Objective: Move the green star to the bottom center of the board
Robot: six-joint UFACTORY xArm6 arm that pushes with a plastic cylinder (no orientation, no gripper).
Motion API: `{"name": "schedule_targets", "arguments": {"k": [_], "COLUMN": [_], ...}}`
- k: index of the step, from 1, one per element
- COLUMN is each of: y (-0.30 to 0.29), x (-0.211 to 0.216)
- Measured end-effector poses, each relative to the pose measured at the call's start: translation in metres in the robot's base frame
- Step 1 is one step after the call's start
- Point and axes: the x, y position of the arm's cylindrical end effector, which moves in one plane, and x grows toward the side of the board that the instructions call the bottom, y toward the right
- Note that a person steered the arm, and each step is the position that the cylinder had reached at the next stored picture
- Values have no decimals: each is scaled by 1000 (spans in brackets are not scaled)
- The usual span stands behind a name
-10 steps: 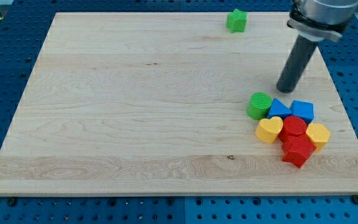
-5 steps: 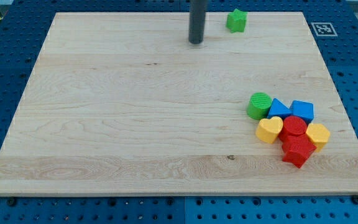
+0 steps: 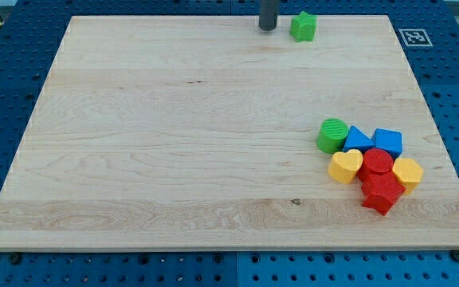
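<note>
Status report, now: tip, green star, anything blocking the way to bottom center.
My tip at the view's top, just left of the green star, small gap. Star at top edge, not yet pushed. Block cluster sits lower right, off the direct path.

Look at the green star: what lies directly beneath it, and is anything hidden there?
The green star rests on the bare wooden board near the view's top edge. My tip stands just to its left, apart from it. The patch of wood directly under the star is covered and cannot be seen.
</note>
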Motion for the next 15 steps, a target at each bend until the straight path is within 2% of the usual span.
{"name": "schedule_targets", "arguments": {"k": [2, 3, 5, 8, 14, 15], "y": [25, 64, 57, 17, 13, 5], "x": [-37, -28, 35, 96, 224, 231]}}
